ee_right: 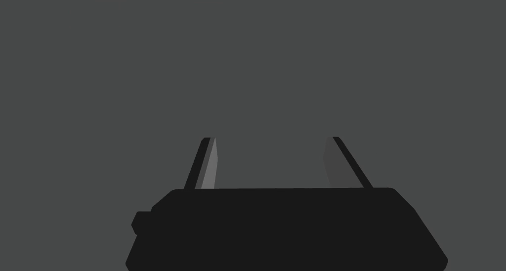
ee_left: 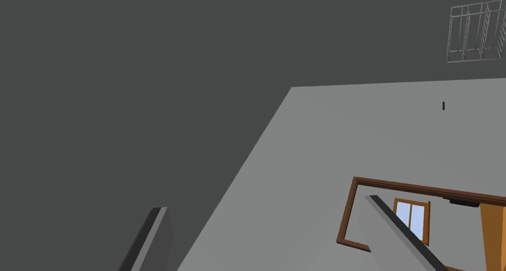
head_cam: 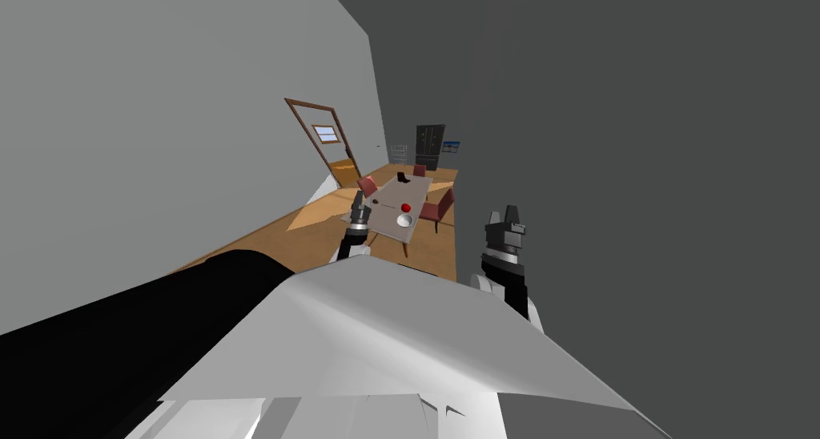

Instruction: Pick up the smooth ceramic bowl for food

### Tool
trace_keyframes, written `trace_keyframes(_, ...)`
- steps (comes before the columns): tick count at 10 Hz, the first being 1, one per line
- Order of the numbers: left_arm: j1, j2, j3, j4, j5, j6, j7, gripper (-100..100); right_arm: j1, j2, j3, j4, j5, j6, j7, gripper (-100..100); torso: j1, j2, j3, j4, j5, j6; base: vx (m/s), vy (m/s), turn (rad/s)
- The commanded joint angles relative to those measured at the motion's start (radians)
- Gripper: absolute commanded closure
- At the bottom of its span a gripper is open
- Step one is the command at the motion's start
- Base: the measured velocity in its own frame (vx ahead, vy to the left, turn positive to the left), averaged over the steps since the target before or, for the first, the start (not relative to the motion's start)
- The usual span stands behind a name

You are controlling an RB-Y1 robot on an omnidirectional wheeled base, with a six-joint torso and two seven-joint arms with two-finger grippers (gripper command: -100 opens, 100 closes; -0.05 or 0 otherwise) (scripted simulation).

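Your head camera looks down the room, table (head_cam: 392,195) far. Left wrist shares its door frame (ee_left: 346,211); right wrist faces dark wall (ee_right: 247,60).

Bowl (head_cam: 405,220) plain white, smooth; floor (head_cam: 304,238) wood, matt; door frame (ee_left: 347,209) dark brown wood.

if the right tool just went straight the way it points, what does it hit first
A flat dark grey surface, probably the wall on my right; nothing stands between it and the right tool. How far off is unclear.
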Motion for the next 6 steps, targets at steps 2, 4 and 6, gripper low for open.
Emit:
trace_keyframes(2,0.023,0.034,0.009,0.024,0.053,0.066,-0.05,-100,0.0,0.0,0.0,0.0,0.0,0.0,0.0,0,0.0,-0.001,0.0,0.0,0.0,0.0,0.065,-0.135,-0.085)
trace_keyframes(4,0.039,0.053,0.015,0.053,0.098,0.12,-0.094,-100,0.0,0.0,0.0,0.0,0.0,0.0,0.0,0,-0.001,-0.003,-0.002,-0.001,0.0,0.0,0.08,-0.144,-0.07)
trace_keyframes(6,0.048,0.062,0.019,0.071,0.123,0.15,-0.117,-100,0.0,0.0,0.0,0.0,0.0,0.0,0.0,0,0.002,-0.001,-0.001,0.0,0.0,0.0,0.048,-0.091,-0.027)
